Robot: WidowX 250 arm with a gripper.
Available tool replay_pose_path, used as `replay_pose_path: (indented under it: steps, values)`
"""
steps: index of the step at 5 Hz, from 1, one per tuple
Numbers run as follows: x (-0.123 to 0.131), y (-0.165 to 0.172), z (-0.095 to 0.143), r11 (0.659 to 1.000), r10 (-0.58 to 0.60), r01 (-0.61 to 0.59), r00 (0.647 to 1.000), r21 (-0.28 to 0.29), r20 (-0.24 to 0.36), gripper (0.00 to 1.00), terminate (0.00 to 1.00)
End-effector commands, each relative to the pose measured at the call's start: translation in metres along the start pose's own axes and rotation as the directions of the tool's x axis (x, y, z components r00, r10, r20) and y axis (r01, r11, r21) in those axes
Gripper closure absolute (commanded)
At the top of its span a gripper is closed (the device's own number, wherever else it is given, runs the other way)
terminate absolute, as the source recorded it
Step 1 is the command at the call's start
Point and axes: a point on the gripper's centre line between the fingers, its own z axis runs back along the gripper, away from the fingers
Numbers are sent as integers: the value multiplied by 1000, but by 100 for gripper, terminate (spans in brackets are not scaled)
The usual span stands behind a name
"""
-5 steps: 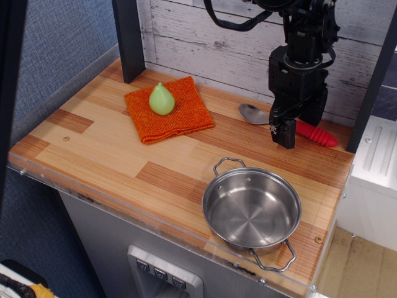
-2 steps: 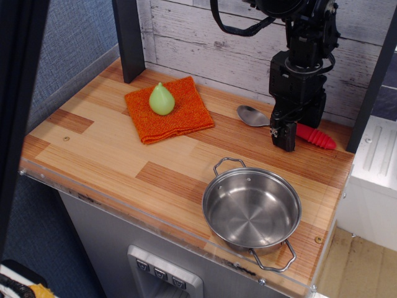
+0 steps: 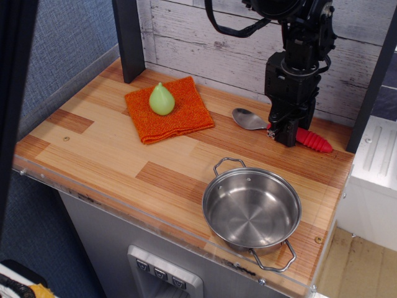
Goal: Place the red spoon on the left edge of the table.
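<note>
The red spoon lies at the back right of the table, its grey bowl pointing left and its ribbed red handle pointing right. My black gripper comes straight down onto the spoon where bowl and handle meet, and hides that part. Its jaws look closed around the spoon. The spoon sits low, at or just above the wood.
A steel pan with two handles stands at the front right. An orange woven cloth with a green pear-shaped object lies at the back left. A dark post stands at the back left corner. A clear rim runs along the front edge.
The spoon has shifted a little to the left together with the gripper. The gripper sits no lower than before.
</note>
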Motion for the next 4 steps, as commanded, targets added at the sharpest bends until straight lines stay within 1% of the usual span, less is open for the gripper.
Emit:
replay_pose_path:
  steps: [1,2,3,4]
  values:
    - [23,-4,26,995,49,-52,998,-86,-28,100,0]
    - [35,5,46,991,30,-27,999,-129,22,100,0]
    - [52,24,67,985,23,-13,998,-172,61,100,0]
    - [76,55,79,979,79,-66,995,-195,57,100,0]
